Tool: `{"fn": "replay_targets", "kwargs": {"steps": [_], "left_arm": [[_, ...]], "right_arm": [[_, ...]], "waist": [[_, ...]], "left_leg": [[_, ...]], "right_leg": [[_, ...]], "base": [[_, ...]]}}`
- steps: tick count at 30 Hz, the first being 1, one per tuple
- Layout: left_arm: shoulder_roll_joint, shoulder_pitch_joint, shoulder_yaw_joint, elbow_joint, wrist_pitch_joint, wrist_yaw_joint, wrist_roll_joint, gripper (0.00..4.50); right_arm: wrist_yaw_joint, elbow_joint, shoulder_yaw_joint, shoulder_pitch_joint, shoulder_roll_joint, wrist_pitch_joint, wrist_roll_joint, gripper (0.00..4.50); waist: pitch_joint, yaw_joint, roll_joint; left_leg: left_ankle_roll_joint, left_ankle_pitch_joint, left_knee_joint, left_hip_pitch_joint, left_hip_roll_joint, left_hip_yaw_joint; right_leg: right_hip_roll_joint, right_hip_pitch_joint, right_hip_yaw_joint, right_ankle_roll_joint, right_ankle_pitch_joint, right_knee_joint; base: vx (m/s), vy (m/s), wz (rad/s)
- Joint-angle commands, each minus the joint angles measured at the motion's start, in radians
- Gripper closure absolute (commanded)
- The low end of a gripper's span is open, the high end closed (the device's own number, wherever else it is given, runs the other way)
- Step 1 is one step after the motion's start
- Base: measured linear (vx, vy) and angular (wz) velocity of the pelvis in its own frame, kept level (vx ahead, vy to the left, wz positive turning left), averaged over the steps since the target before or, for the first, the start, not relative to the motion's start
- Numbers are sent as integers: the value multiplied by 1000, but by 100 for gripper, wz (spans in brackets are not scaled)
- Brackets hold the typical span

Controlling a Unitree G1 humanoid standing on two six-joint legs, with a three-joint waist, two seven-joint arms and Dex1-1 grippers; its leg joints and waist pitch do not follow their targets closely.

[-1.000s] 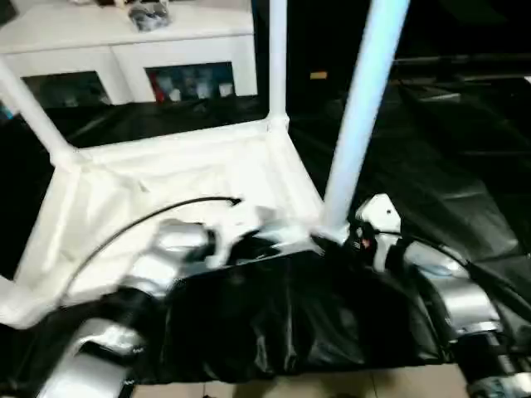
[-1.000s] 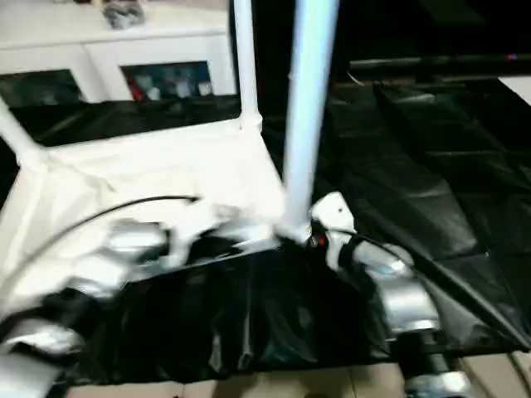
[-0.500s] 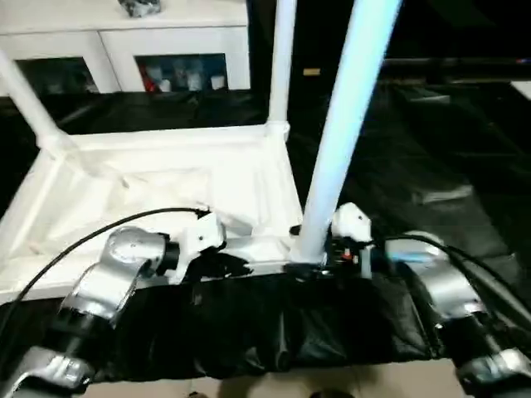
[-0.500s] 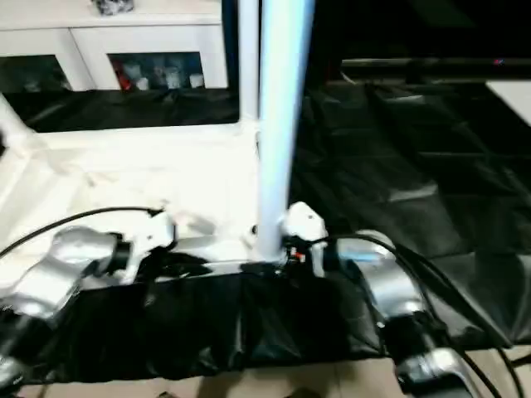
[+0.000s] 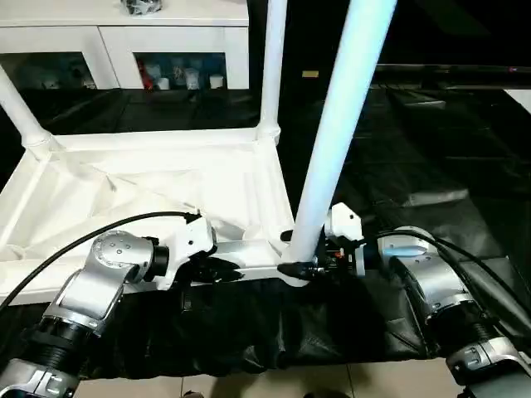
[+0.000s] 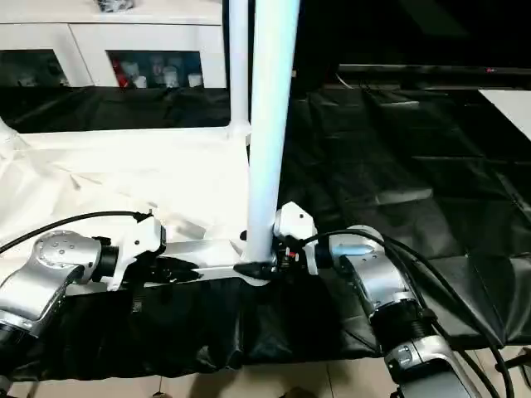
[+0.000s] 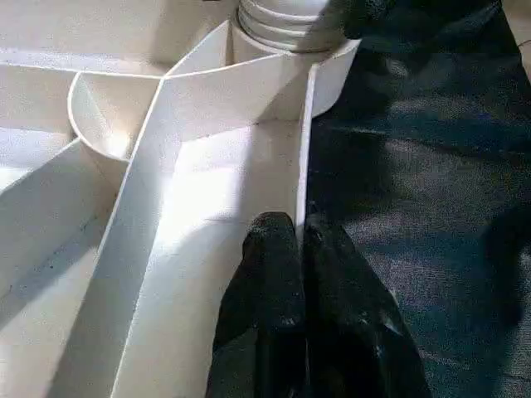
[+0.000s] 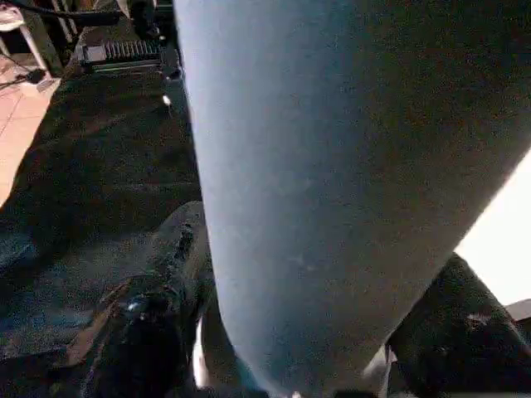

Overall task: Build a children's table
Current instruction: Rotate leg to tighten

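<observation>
The children's table lies upside down: its white tabletop (image 5: 149, 182) shows ribs and rests on a black sheet. Three white legs stand in its corner sockets: far left (image 5: 21, 116), far right (image 5: 272, 66) and near right (image 5: 332, 141). My left gripper (image 5: 217, 267) is shut on the tabletop's thin near rim, which sits pinched between its black fingers (image 7: 270, 249). My right gripper (image 5: 300, 269) is at the base of the near right leg (image 8: 332, 166). One finger (image 8: 158, 315) is on each side of the tube and pressed against it.
A white cabinet (image 5: 124, 33) with glass doors stands behind the tabletop. The black sheet (image 5: 431, 149) covers the work surface to the right and front. A strip of light floor (image 5: 249, 388) runs below it. Black cables trail from both wrists.
The whole picture has shifted and steadied with the head's movement. Both arms remain at the tabletop's near edge, and the right gripper's fingers now sit closer around the near right leg's base.
</observation>
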Motion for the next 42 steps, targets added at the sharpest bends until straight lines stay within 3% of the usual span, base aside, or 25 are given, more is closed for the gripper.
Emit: {"fn": "replay_targets", "kwargs": {"steps": [1, 3, 4, 7, 15, 16, 18, 19, 20, 23, 24, 25, 27, 28, 31, 34, 36, 40, 42], "left_arm": [[-2, -14, 21, 16, 18, 51, -7, 450], [-9, -22, 14, 25, 15, 55, -5, 450], [-13, -27, 12, 30, 16, 57, -4, 450], [-26, -39, 7, 43, 13, 62, -2, 450], [-88, -64, 7, 73, 15, 153, 21, 450], [-113, -71, 6, 78, 24, 199, 38, 450], [-172, -83, 2, 87, 33, 290, 67, 450], [-206, -88, -6, 84, 46, 322, 75, 450], [-232, -89, -16, 79, 53, 339, 78, 450], [-307, -105, -45, 95, 55, 400, 101, 450], [-326, -110, -53, 105, 51, 416, 109, 450], [-326, -110, -53, 105, 51, 416, 109, 450], [-360, -119, -72, 129, 33, 442, 131, 450], [-362, -120, -71, 130, 32, 443, 131, 450], [-363, -125, -63, 130, 13, 437, 130, 450], [-326, -121, -50, 122, -16, 392, 130, 450], [-271, -108, -36, 118, -54, 303, 105, 450], [-213, -93, -24, 111, -73, 200, 67, 450], [-180, -90, -18, 112, -69, 143, 48, 450]], "right_arm": [[35, 28, 24, 11, -7, 0, -13, 186], [28, 37, 21, 12, -4, -4, -12, 197], [26, 42, 19, 12, -1, -6, -11, 205], [14, 56, 9, 13, 11, -4, -6, 209], [-80, 31, -20, 56, 51, 42, 5, 210], [-175, 17, -29, 81, 76, 54, -20, 210], [-379, -14, -51, 135, 146, 99, -67, 210], [-459, -35, -56, 165, 185, 117, -79, 211], [-508, -48, -57, 184, 218, 129, -86, 211], [-651, -31, -45, 189, 315, 146, -121, 211], [-708, -11, -46, 174, 350, 154, -133, 211], [-708, -11, -46, 174, 350, 154, -133, 211], [-782, 31, -44, 126, 426, 150, -139, 211], [-779, 31, -43, 123, 429, 150, -137, 177], [-758, 10, -36, 115, 440, 148, -129, 162], [-690, -39, -47, 125, 400, 163, -107, 137], [-585, -72, -50, 132, 294, 140, -108, 118], [-436, -83, -73, 126, 184, 127, -70, 118], [-304, -100, -62, 123, 107, 136, -45, 118]], "waist": [[-67, 14, 10], [-68, 16, 7], [-67, 18, 14], [-66, 22, 19], [-51, 26, 13], [-44, 22, 3], [-35, 23, 3], [-33, 21, -1], [-29, 22, -1], [-20, 18, 5], [-19, 17, 15], [-18, 13, 7], [-19, 8, 14], [-20, 9, 15], [-24, 9, 18], [-24, 11, 19], [-27, 13, 18], [-36, 14, 24], [-43, 17, 24]], "left_leg": [[105, -63, -63, 9, 7, 9], [104, -67, -62, 9, 7, 10], [100, -75, -63, 9, 7, 9], [84, -108, -65, 11, 7, 9], [61, -160, -72, 11, 7, 8], [58, -163, -76, 6, 7, 8], [31, -187, -85, 6, 8, 7], [10, -233, -89, 11, 7, 6], [-8, -268, -94, 12, 5, 4], [-30, -349, -105, 16, 2, -4], [-35, -365, -107, 19, 2, -5], [-37, -393, -107, 20, -1, -7], [-38, -399, -110, 18, -4, -9], [-37, -404, -111, 19, -3, -11], [-24, -371, -117, 13, -1, -9], [-20, -374, -117, 13, 0, -7], [-12, -345, -115, 9, 1, -6], [13, -289, -105, 10, 3, 3], [28, -211, -97, 9, 3, 6]], "right_leg": [[-21, 53, 10, -338, 109, -37], [-19, 54, 9, -343, 116, -37], [-20, 54, 8, -344, 109, -37], [-20, 54, 8, -342, 81, -39], [-20, 48, 13, -319, 3, -50], [-18, 47, 14, -308, -19, -54], [-19, 43, 17, -273, -109, -65], [-21, 41, 16, -246, -204, -72], [-21, 38, 18, -208, -290, -81], [-22, 25, 21, -136, -436, -98], [-22, 20, 22, -128, -453, -102], [-20, 18, 21, -110, -492, -107], [-20, 15, 22, -96, -504, -110], [-21, 16, 21, -90, -507, -113], [-19, 23, 20, -96, -430, -111], [-17, 20, 21, -107, -402, -111], [-16, 27, 21, -118, -348, -106], [-18, 32, 20, -182, -227, -96], [-17, 42, 17, -215, -119, -85]], "base": [[0, 0, 0], [0, 0, 0], [0, 0, 0], [0, 0, 0], [0, 0, 0], [0, 0, 0], [0, 0, 0], [0, 0, 0], [0, 0, 0], [0, 0, 0], [0, 0, 0], [0, 0, 0], [0, 0, 0], [0, 0, 0], [0, 0, 0], [0, 0, 0], [0, 0, 0], [0, 0, 0], [55, -21, 3]]}}
